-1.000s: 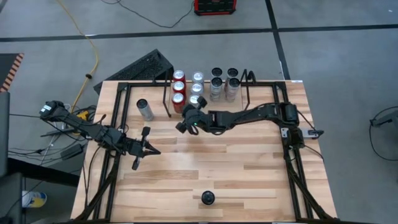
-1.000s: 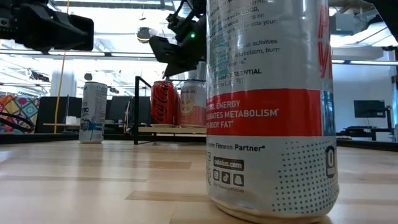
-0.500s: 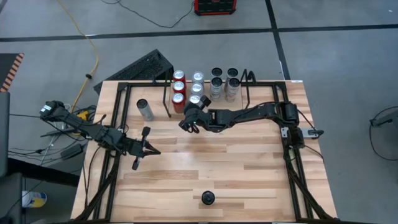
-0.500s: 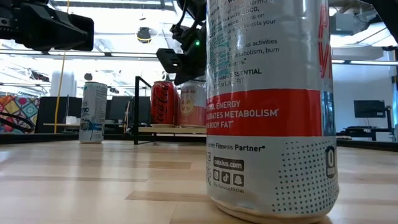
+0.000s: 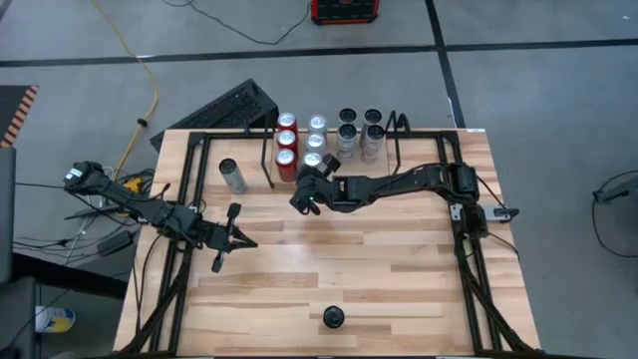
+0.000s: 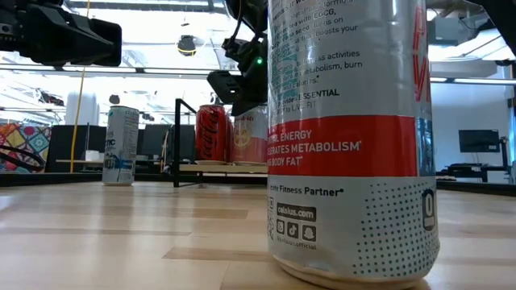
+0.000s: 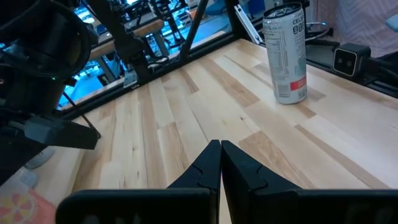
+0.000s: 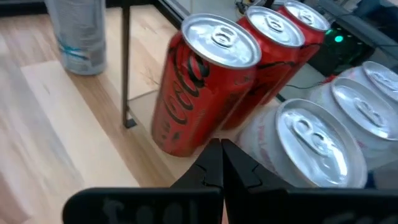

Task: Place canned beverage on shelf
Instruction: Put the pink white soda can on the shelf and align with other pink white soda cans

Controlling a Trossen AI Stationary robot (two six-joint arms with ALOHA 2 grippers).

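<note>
The shelf (image 5: 267,150), a low black wire rack at the table's far edge, holds rows of red cans (image 5: 287,141), silver cans (image 5: 315,142) and dark cans (image 5: 359,128), all upright. My right gripper (image 5: 302,191) hovers shut just in front of the front red can (image 8: 199,93) and front silver can (image 8: 311,140), fingers (image 8: 214,163) slanting down toward them; the low view shows it (image 6: 235,84) above them. One loose silver can (image 5: 232,175) stands left of the shelf. Another can (image 5: 333,317) stands near the front edge. My left gripper (image 5: 242,242) waits shut at the table's left.
Long black rail frames (image 5: 469,259) run along the table's left and right sides. The front can (image 6: 347,137) fills much of the low view, next to a small camera (image 7: 348,57). Bare wood (image 5: 369,259) lies across the table's middle.
My right gripper has tipped its shut fingers further down toward the front cans on the shelf, staying about where it was. The cans have not moved.
</note>
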